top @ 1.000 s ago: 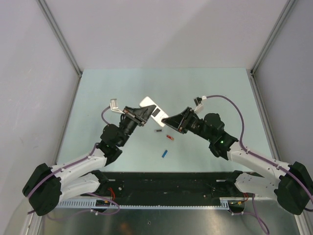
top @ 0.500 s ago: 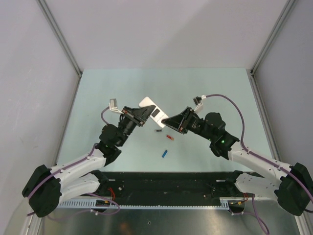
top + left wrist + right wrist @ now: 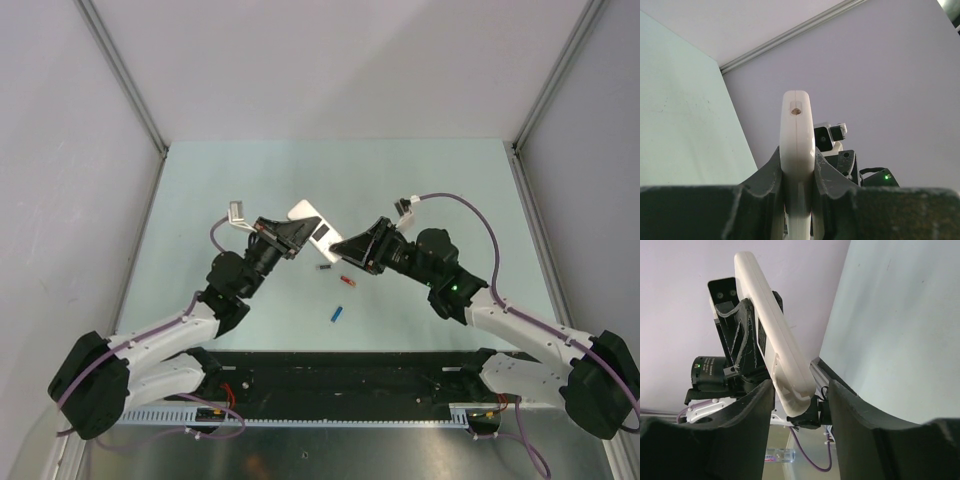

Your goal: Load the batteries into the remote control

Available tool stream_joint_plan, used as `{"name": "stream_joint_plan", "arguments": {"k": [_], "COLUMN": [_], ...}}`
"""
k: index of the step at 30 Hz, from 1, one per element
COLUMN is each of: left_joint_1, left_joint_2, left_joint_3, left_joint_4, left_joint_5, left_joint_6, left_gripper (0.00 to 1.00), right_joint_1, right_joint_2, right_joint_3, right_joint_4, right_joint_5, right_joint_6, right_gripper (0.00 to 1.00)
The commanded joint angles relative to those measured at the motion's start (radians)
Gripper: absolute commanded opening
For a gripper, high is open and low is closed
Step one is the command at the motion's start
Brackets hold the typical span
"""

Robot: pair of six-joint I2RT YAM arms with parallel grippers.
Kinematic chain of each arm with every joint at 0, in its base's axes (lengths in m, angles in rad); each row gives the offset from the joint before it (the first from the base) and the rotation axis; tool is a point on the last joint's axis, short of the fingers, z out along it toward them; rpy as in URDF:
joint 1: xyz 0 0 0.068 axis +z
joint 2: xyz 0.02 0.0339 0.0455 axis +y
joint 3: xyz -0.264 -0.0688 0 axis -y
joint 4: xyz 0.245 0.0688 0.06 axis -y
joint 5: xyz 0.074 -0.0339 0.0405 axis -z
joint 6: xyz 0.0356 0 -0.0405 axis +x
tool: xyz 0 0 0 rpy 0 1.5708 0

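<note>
Pale green table (image 3: 200,200) underneath everything, seen from above.

Over its middle, a little toward 11 o'clock, the left gripper (image 3: 798,167), pressed tight on the remote control (image 3: 767,325) and holding it edge-on, tilted, clear of the surface. Reaching in from 3 o'clock, the right gripper (image 3: 801,387), spread and straddling the remote's lower end, with a clear gap on one side. Contact on the other side: impossible to tell. No firm pinch visible there.

Remote judged light, stiff, smooth hard plastic, so rather slippery. Best clamped across the two flat faces near mid-length, the left gripper's way, keeping the back free for loading. Likely to pivot in the grip if pushed at a far end, so brace close to the point of pressure.

On the table at 5 o'clock of the remote, a dark grey battery (image 3: 324,267). Near it, at 4 o'clock, a red battery (image 3: 347,282). Farther toward 6 o'clock, apart, a blue battery (image 3: 337,314). No purple one found in view. All tiny, rigid and round, hence prone to roll and to squirt from the pads. Pinch across the barrel at mid-length, square on, without haste.
</note>
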Motion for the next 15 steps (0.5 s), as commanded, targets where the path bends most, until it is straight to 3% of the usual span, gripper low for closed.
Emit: {"name": "stream_joint_plan", "arguments": {"k": [1,6,15], "left_joint_1": [-0.001,0.008,0.056], "left_joint_2": [0.006,0.018,0.053], "left_joint_3": [-0.003,-0.001,-0.004], "left_joint_4": [0.047,0.047,0.045], "left_joint_5": [-0.001,0.005,0.104], "left_joint_6": [-0.013,-0.024,-0.059], "left_gripper": [0.00,0.00,0.00], "right_joint_1": [-0.004,-0.002,0.028], "right_joint_2": [-0.010,-0.052,-0.111], "right_joint_3": [0.053,0.086,0.268], "right_joint_4": [-0.030,-0.143,-0.533], "right_joint_5": [0.022,0.045,0.107], "right_joint_6": [-0.016,-0.083,-0.421], "right_gripper": [0.57,0.73,0.80]}}
